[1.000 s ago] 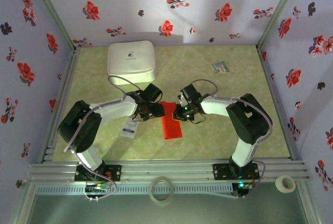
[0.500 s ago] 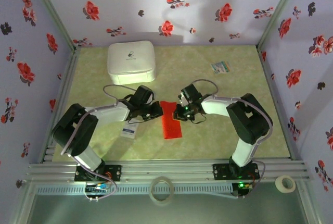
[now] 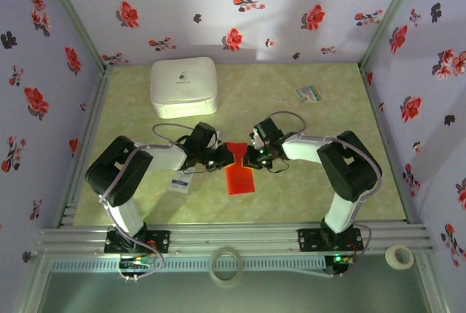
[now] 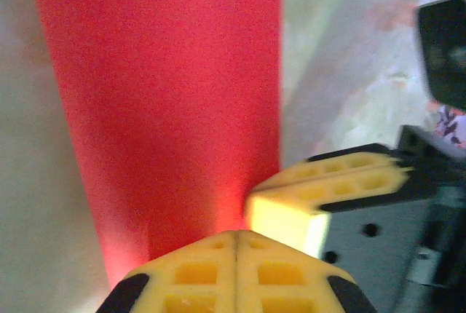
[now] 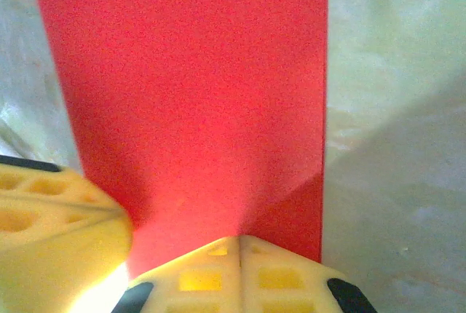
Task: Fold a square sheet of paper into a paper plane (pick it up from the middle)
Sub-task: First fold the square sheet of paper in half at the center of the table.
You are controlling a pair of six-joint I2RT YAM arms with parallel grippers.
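The square sheet of paper (image 3: pixel 241 175) is bright red and lies flat on the green table, folded into a long narrow strip rather than a pointed plane. Both wrist views look along it (image 4: pixel 167 94) (image 5: pixel 196 87). My left gripper (image 3: pixel 223 156) (image 4: pixel 237 234) is shut, its tips low over the strip's left edge, near mid-length. From the other side my right gripper (image 3: pixel 250 156) (image 5: pixel 239 239) is shut near mid-length too. The two sets of yellow fingers nearly touch; the right fingers (image 4: pixel 328 182) show in the left wrist view. I see no paper pinched between either pair of jaws.
A white box (image 3: pixel 183 86) stands at the back left. A small multicoloured card (image 3: pixel 309 94) lies at the back right and a small white packet (image 3: pixel 180 181) under the left arm. Two tape rolls (image 3: pixel 226 264) (image 3: pixel 398 256) rest by the front rail. Flowered walls close three sides.
My left gripper has shut and slid right onto the strip's left edge, its arm shifting with it. The right arm and the paper have stayed still.
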